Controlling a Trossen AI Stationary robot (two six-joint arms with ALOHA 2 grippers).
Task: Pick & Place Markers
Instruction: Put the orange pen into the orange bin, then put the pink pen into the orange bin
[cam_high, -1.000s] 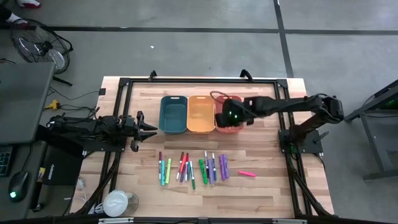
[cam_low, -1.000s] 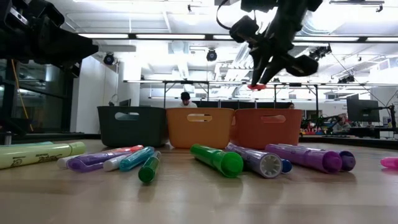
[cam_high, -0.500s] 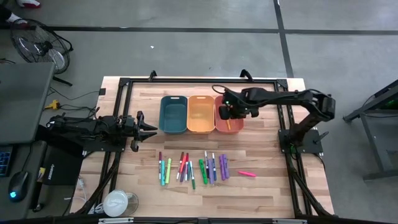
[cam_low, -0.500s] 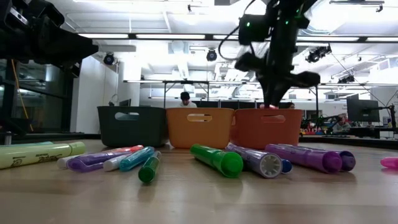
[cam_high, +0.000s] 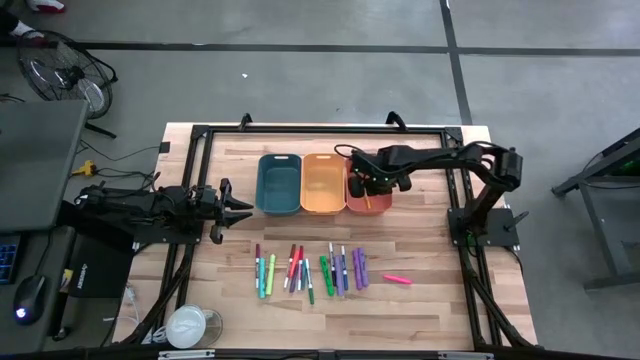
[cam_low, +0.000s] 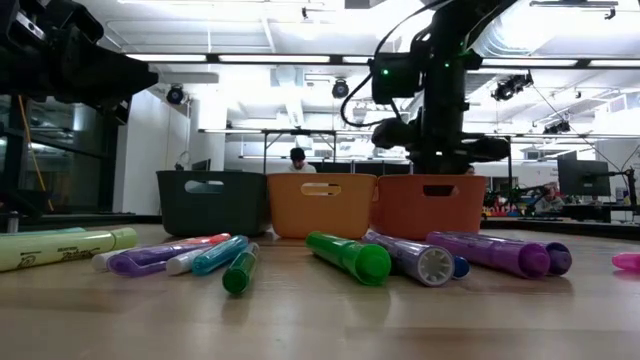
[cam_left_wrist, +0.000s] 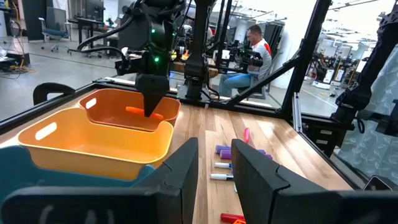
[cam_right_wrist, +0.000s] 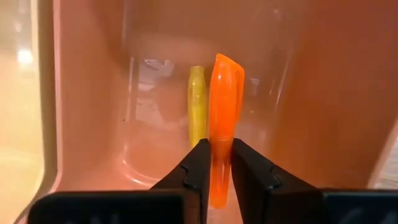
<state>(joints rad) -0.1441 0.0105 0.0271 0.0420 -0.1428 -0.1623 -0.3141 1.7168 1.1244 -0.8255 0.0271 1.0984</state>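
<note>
Robotics lab: framed workbench (cam_high: 440, 262), concrete floor, seated person (cam_left_wrist: 249, 46) among equipment racks.

We see a pale, matt wooden plank table (cam_high: 420, 255) framed by black metal rails (cam_high: 320, 131). The glossy, opaque orange plastic bin (cam_right_wrist: 93, 112) mirrors light on its smooth walls around a shiny orange plastic marker (cam_right_wrist: 224, 112).

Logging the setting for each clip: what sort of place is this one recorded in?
Probably a robotics lab or workshop. A wooden table in a black frame stands on a concrete floor; beyond the orange bin the low view shows an open hall with ceiling strip lights, and a seated person works among equipment racks.
</note>
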